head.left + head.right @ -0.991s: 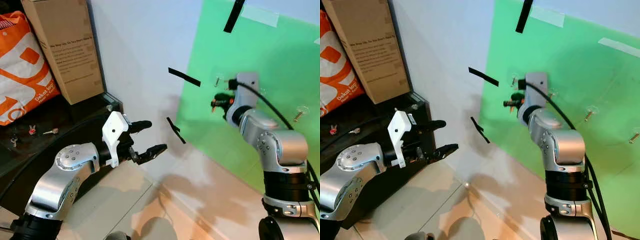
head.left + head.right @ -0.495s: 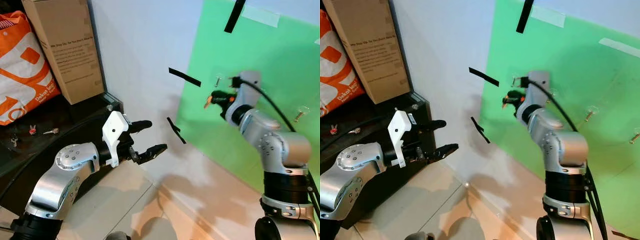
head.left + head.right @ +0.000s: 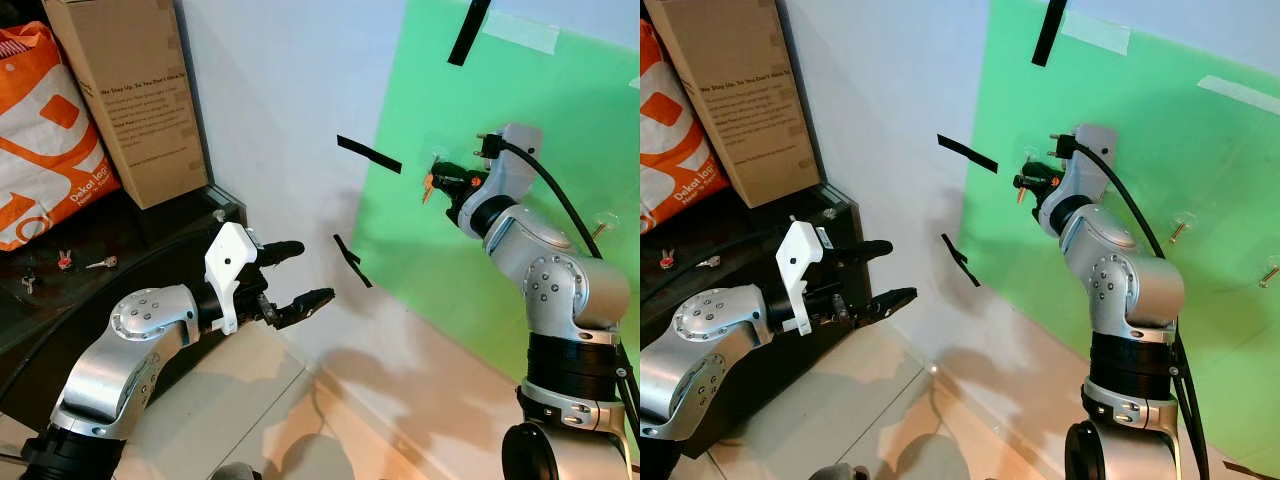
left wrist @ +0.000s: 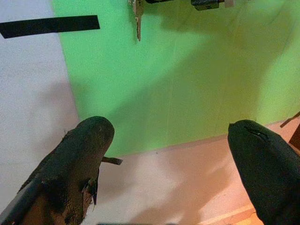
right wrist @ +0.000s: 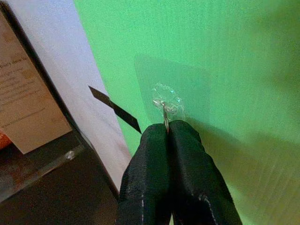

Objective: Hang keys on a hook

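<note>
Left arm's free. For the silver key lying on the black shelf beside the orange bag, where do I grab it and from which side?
Probably from straight above: the silver key lies flat on the black shelf, with the orange bag close behind. Straddle its narrow shaft with the open left gripper; its head end is too small to make out.

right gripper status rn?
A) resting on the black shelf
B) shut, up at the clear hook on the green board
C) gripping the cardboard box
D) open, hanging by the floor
B: the right gripper has its fingers pressed together right at the clear hook stuck on the green board, with a key dangling beside it in the head view.
</note>
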Tool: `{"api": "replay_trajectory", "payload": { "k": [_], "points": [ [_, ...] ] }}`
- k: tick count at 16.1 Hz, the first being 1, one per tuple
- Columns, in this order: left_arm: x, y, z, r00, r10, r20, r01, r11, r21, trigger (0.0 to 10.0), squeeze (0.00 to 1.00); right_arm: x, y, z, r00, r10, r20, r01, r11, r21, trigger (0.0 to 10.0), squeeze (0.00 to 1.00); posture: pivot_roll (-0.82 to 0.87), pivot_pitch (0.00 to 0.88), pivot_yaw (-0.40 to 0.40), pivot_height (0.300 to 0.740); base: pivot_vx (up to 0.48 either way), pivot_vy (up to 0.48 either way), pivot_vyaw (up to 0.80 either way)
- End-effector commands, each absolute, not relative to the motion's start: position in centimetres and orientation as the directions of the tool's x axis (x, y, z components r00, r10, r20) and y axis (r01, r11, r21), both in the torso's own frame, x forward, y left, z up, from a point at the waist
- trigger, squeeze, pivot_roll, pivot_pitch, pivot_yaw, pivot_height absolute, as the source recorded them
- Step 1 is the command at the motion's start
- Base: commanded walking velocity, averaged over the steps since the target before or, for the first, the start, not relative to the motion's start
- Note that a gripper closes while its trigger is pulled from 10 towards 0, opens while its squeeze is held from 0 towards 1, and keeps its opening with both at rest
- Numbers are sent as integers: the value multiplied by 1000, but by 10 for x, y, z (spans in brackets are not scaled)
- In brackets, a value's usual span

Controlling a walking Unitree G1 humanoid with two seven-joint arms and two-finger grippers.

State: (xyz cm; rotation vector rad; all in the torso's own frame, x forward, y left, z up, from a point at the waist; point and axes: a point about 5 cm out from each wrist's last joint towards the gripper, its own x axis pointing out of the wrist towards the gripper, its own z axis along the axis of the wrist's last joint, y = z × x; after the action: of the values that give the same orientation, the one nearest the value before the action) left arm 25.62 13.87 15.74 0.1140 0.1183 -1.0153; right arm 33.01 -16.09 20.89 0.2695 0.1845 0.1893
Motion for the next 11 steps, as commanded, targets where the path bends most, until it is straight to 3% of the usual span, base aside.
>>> {"api": "replay_trajectory", "payload": {
  "k": [1, 11],
  "points": [
    [258, 136, 158, 511, -846, -155, 859, 509, 52, 10000, 0, 331, -162, 218, 971, 208, -121, -166, 943, 290, 10000, 0, 15, 0, -59, 740, 0, 0, 0],
    [257, 136, 157, 511, -846, -155, 859, 510, 48, 10000, 0, 336, -161, 197, 968, 107, -228, -52, 971, 232, 10000, 0, 19, 0, -63, 740, 0, 0, 0]
  ]
}}
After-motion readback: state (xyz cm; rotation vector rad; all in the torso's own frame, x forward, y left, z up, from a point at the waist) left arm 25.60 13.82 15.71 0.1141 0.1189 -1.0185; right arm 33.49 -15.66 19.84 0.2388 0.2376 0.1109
